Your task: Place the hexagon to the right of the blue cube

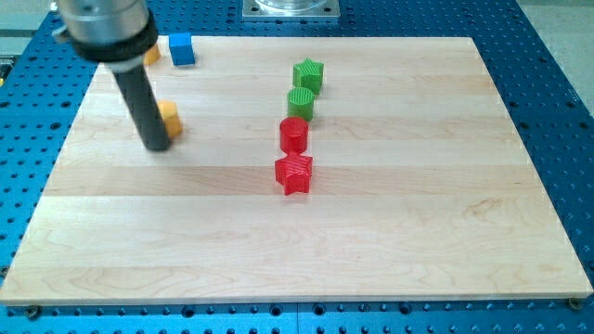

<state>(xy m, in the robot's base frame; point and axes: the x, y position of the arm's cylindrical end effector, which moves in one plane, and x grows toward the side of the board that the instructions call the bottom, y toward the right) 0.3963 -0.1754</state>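
Camera view, sole angle on record. No jaws exist on this rig, so no state applies; my tip rests on the tabletop at the view's left, touching or just beside the left side of the orange block, which is partly hidden by the rod. Its shape reads as a hexagon, though this is a judgement. The blue cube sits near the top-left edge, well above the tip. A second orange piece shows just left of the cube, mostly hidden behind the arm.

Recommended handling: the hexagon needs to travel up and slightly rightward. The tip should be repositioned below the block and pushed through its centre, slowly, to prevent spinning off or striking the cube.

Count: one blue cube; two orange pieces; two green blocks, a star and a rounder one; two red, a cylinder and a star.
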